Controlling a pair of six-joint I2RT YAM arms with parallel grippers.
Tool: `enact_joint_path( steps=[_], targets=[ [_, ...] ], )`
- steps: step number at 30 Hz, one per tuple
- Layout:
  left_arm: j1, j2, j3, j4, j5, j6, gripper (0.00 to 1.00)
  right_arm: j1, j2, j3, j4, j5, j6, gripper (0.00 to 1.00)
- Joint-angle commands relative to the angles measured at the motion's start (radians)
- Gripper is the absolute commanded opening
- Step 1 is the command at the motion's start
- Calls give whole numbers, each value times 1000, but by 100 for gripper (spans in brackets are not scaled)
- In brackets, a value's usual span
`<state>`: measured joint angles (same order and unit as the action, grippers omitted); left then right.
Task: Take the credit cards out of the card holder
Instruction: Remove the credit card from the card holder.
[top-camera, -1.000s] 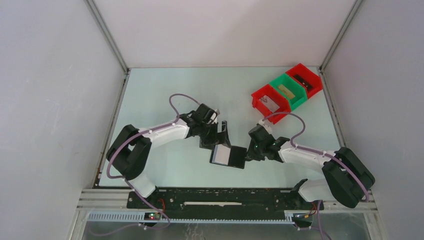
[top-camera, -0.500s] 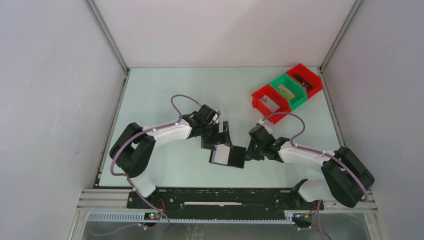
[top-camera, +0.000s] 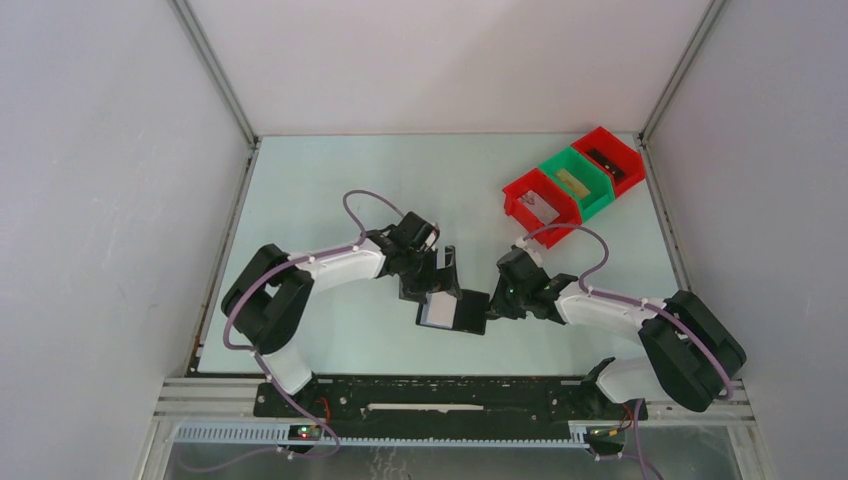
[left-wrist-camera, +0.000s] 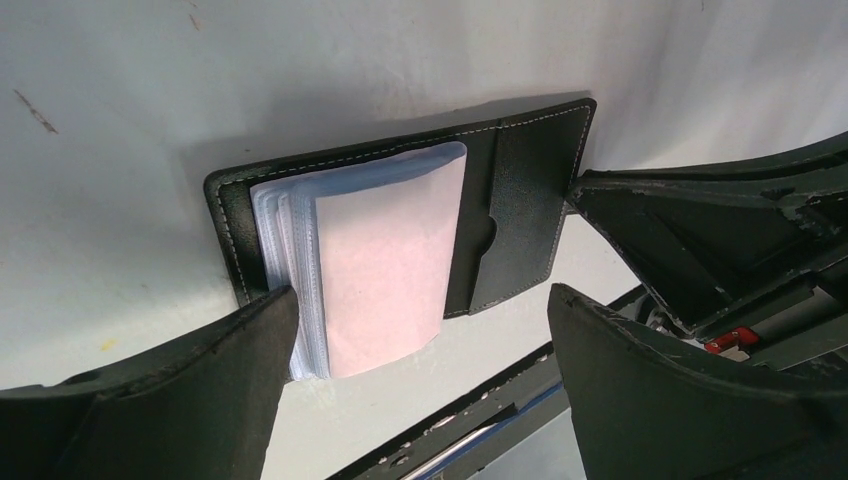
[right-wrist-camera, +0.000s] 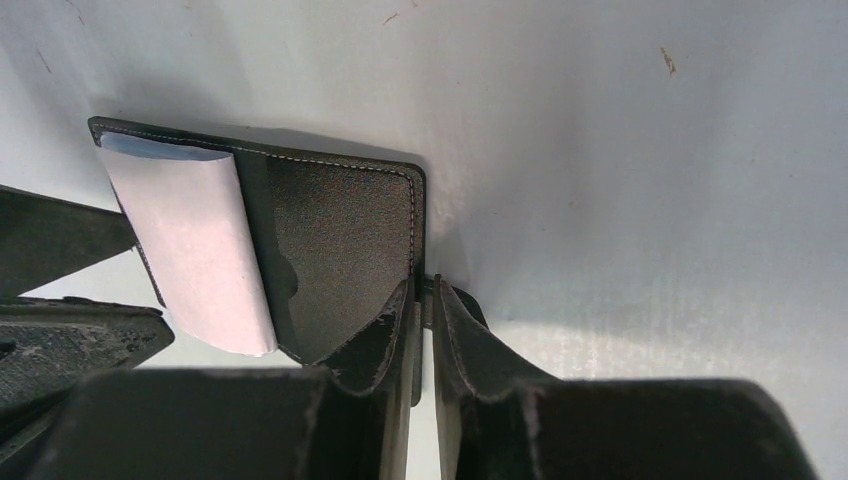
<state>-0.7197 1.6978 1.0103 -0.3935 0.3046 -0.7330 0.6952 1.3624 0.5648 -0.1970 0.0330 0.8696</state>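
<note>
Right gripper (right-wrist-camera: 425, 298) pinches card holder (right-wrist-camera: 335, 225) edge.

Top external camera: fixed high behind the arm bases, looking down and forward over the whole table (top-camera: 330, 180). Left wrist camera: close above the surface, sighting along the left gripper (left-wrist-camera: 415, 315). Right wrist camera: equally close, behind the right gripper (right-wrist-camera: 424, 295), facing nearly the same way. All three views share the open card holder (top-camera: 470, 312).

Card holder (top-camera: 470, 313) on table (top-camera: 330, 190); right claw (top-camera: 491, 303) at its right edge, left claw (top-camera: 432, 287) over credit cards (top-camera: 437, 313) at its left.
</note>
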Motion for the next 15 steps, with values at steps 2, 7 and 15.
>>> enact_joint_path(
  steps=[2,7,15],
  targets=[
    [-11,19,29,22,54,12,100,1,48,-35,-8,34,9,19],
    [-11,22,32,55,132,1,100,3,47,-35,-4,30,9,19],
    [-12,-8,10,218,281,-89,100,2,41,-36,-1,24,15,18]
  ],
)
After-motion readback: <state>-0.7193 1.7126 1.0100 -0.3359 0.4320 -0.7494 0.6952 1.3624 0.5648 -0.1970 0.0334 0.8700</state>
